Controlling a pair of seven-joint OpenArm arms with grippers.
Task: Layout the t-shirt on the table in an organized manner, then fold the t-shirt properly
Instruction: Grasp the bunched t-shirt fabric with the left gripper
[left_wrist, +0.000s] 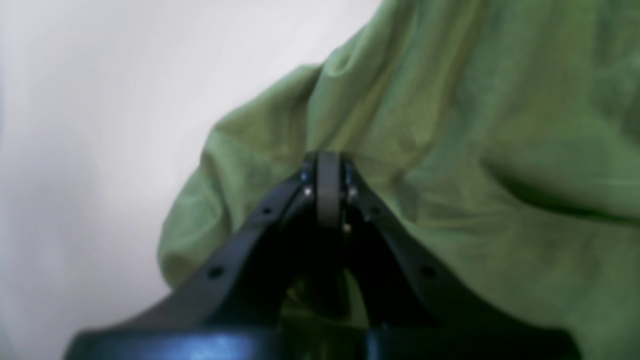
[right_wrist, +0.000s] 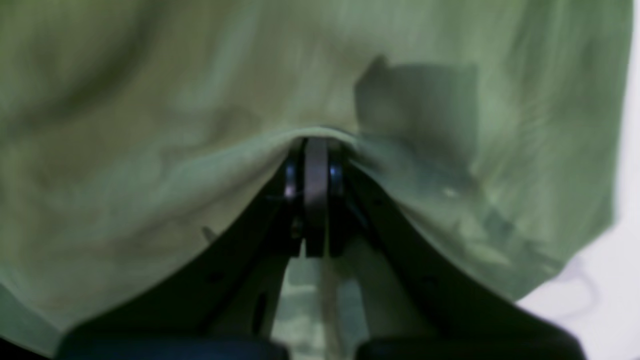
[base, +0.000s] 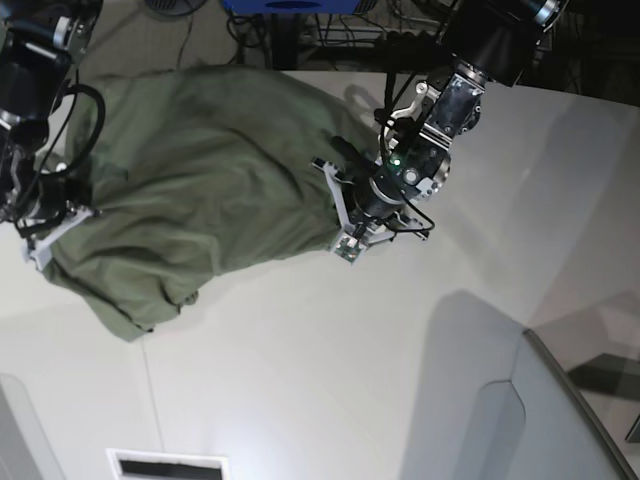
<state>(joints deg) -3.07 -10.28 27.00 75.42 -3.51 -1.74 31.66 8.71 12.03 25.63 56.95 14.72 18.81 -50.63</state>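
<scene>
Here, I read the scene as a two-point hold during spreading.

T-shirt: the t-shirt (base: 200, 170) lies bunched on the table (base: 330, 340), toward the far left of the base view, stretched loosely between my two arms, with a rumpled lobe sagging toward the near edge.

Left gripper: the left gripper (left_wrist: 327, 165) sits at the cloth's edge on the base view's right; its jaws are closed together, and cloth bunches up against the tips, so I judge that it pinches a fold of the t-shirt.

Right gripper: the right gripper (right_wrist: 316, 145) is at the opposite edge; its jaws are pressed together with the hem curling over the tips, so it clamps the t-shirt too.

Blur: both wrist views are soft, so I cannot tell how deep either bite goes; it may be only a thin lip of fabric.

Step in hand: laying out, not yet folding, as I judge it.

How I do it well: I draw the two grips apart evenly until the span between them goes taut, keep both low over the table, and drag so the sagging lobe unrolls flat.

Risk: a shallow pinch could slip under tension; I pull slowly.

Grey panel: the raised panel (base: 500, 420) lies well apart, near right.
</scene>
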